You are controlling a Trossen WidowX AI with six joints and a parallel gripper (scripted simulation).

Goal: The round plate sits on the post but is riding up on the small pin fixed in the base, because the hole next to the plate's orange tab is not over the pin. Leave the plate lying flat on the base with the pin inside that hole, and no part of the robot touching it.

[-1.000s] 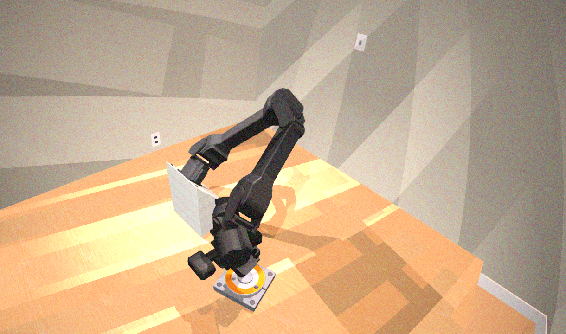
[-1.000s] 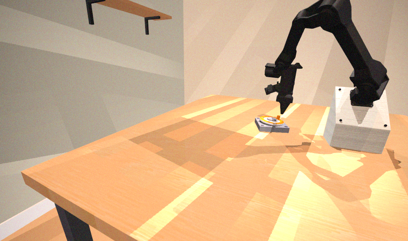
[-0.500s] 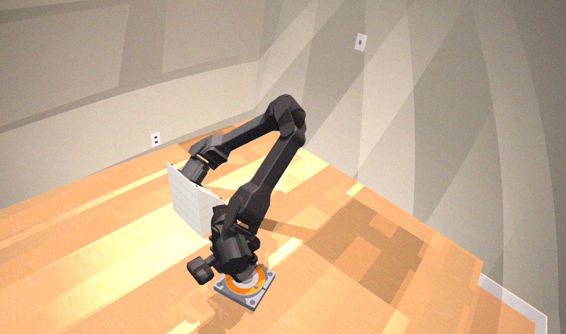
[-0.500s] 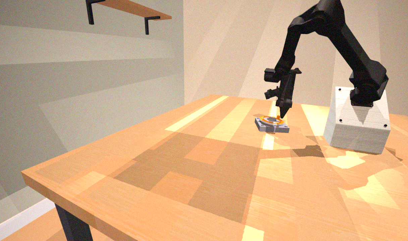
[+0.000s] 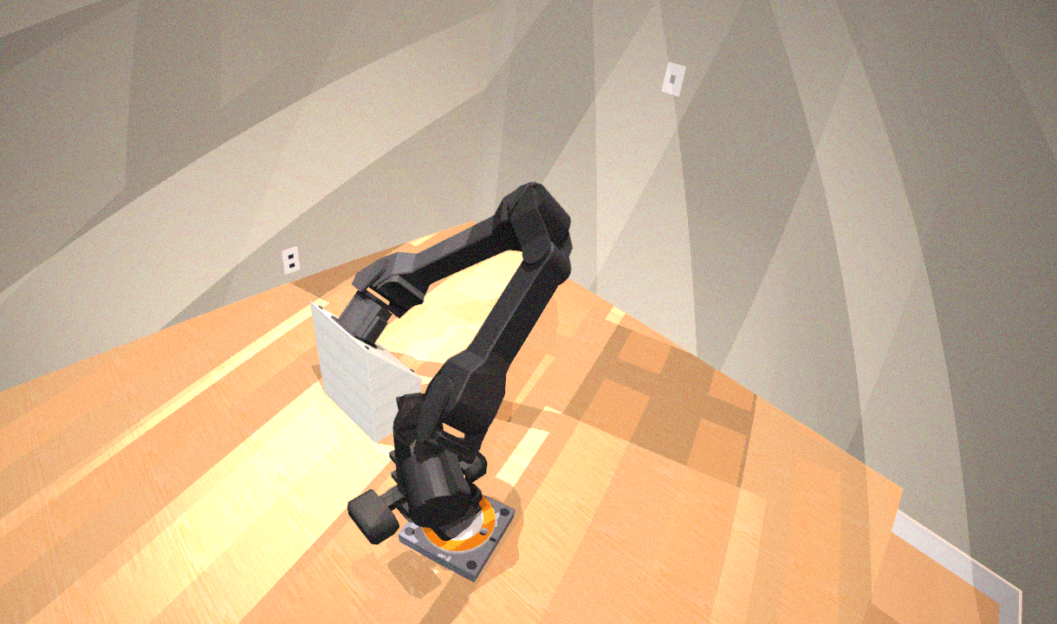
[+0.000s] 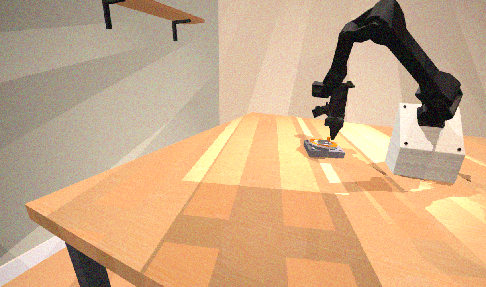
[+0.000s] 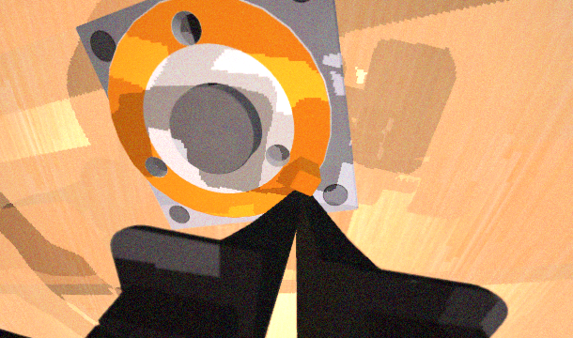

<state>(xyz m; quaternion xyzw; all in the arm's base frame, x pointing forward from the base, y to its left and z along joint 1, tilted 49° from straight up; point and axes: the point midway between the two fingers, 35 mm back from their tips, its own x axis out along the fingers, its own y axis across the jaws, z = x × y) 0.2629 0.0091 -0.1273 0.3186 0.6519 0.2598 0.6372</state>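
Plate [image 7: 221, 117] on the grey base [image 7: 335, 141], just ahead of our hand [image 7: 296, 197], looks stiff, light and free to turn on the post [image 7: 213, 127], so with fingers pressed together and empty we'd nudge its orange tab [image 7: 301, 177] sideways.

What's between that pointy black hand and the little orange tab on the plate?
Nothing. In the wrist view the shut hand has its tip right at the orange tab on the plate, with no visible gap; actual contact is unclear.

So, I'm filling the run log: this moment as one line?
gripper: shut, empty | tip at orange tab of plate, contact unclear | post through plate | pin seating: cannot tell
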